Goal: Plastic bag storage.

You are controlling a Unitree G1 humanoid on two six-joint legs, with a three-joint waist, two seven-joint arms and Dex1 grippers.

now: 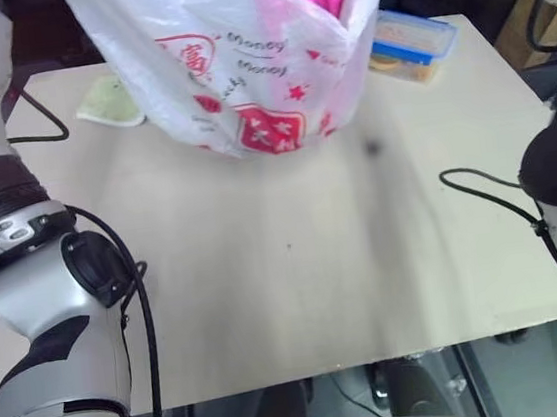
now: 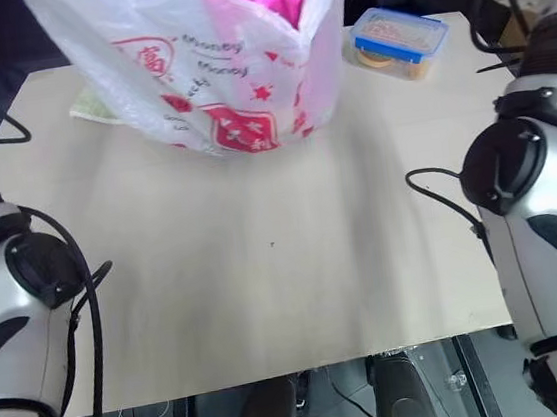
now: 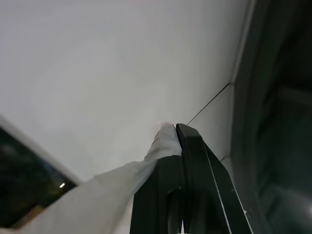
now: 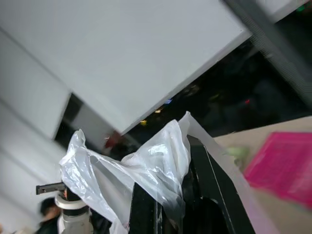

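The bag [image 1: 242, 62] is held up over the desk's [image 1: 295, 267] far edge, pinched in both sets of fingers [image 3: 178, 146] [image 4: 195, 161], so probably it's mid-lift and needs folding next.

Near table [image 1: 299, 297] bare; plastic bag [image 1: 242, 62], lunchbox [image 1: 411, 42] block far edge.

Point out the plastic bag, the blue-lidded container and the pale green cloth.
plastic bag [image 1: 244, 82]: left eye view, on its printed front panel.
blue-lidded container [image 2: 400, 39]: right eye view, on the middle of its lid.
pale green cloth [image 1: 110, 100]: left eye view, on the part showing beside the bag.
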